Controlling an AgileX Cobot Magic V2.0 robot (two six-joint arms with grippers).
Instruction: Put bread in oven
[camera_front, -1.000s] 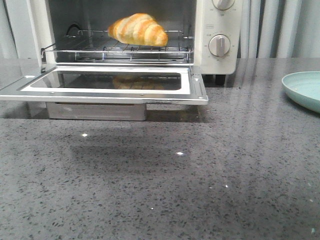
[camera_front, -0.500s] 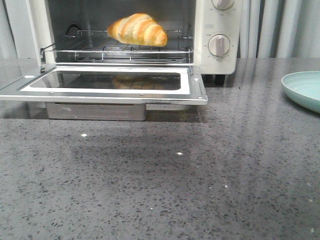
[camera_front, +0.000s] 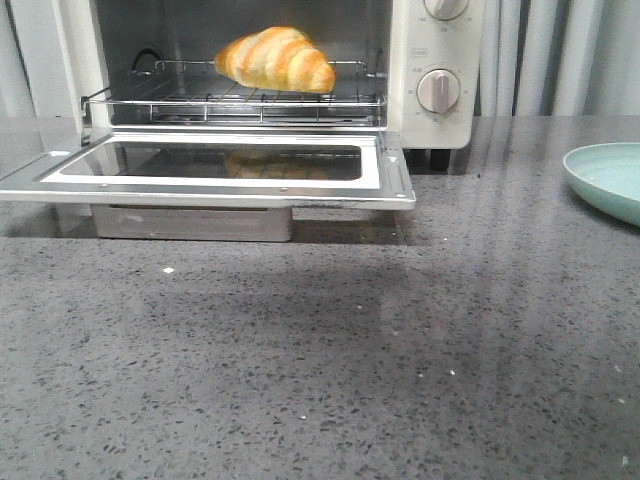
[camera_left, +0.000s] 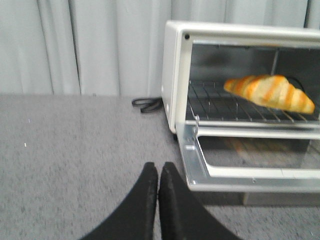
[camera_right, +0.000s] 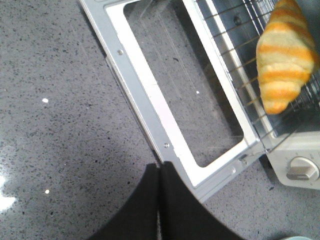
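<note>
Bread (camera_right: 284, 60) lies on oven (camera_right: 175, 95) rack; tool (camera_right: 159, 172) pressed closed.

The left gripper (camera_left: 158, 172) is showing two matte black fingers (camera_left: 145, 200), smooth and curved, widening from narrow rounded tips toward the base. The right gripper (camera_right: 159, 172) is showing the same plain black fingers (camera_right: 175, 205), without visible markings, screws or cables.

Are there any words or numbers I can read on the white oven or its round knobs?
None can be read.
Cream-white toaster oven: a small rectangular label above the lower round knob, too blurred to read.
Tiny marks ringing that knob: too small to read.
Upper round knob: cut off by the picture's edge, nothing legible.
Golden striped croissant and pale green plate: no writing.
</note>
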